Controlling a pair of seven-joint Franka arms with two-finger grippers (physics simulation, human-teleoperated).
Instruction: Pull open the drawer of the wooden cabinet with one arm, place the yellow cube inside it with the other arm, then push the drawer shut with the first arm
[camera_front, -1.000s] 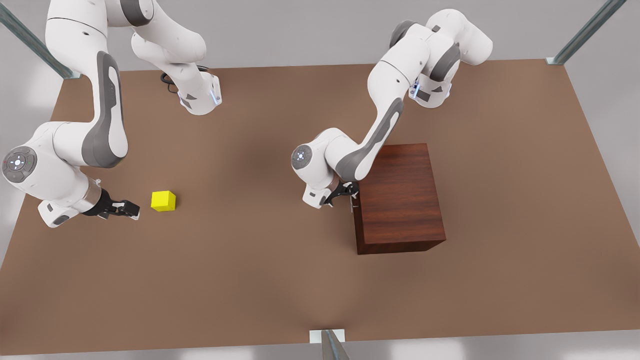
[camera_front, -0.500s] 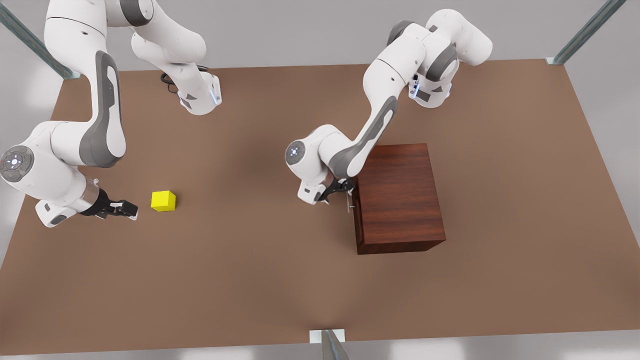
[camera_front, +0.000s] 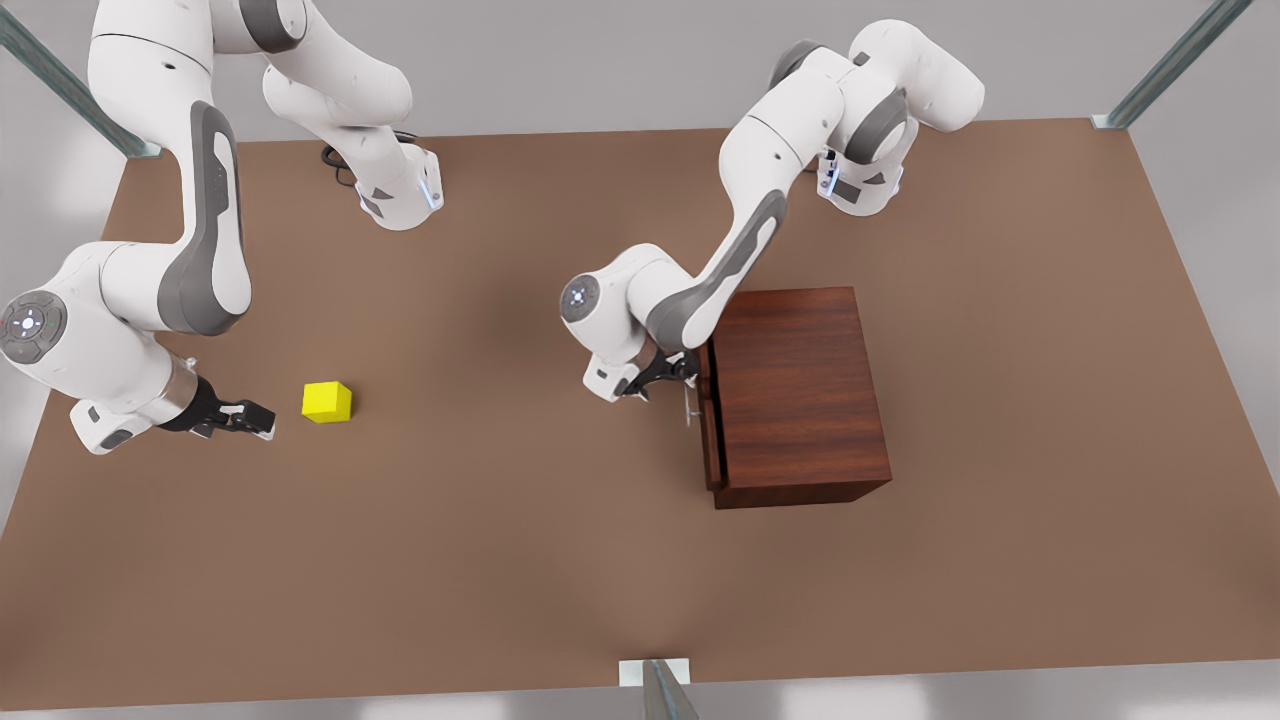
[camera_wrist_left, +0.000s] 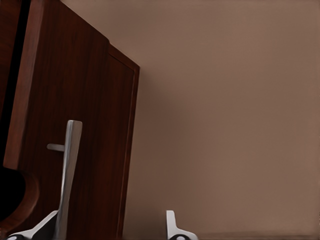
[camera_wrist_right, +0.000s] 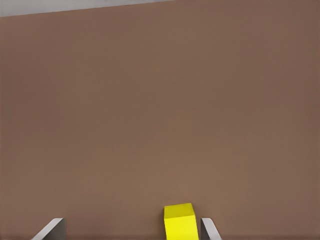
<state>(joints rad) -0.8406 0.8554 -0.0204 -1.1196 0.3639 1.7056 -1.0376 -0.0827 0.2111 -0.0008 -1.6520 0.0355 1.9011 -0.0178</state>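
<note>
Left hand (camera_front: 682, 385) open around the handle (camera_front: 689, 405) of the drawer (camera_front: 709, 425), slightly out of the wooden cabinet (camera_front: 800, 395); right hand (camera_front: 262, 420), released, at nine o'clock of the yellow cube (camera_front: 327, 401).

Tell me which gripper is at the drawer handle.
The left gripper, at the silver bar handle of the slightly open drawer. The right gripper waits open beside the yellow cube.
</note>
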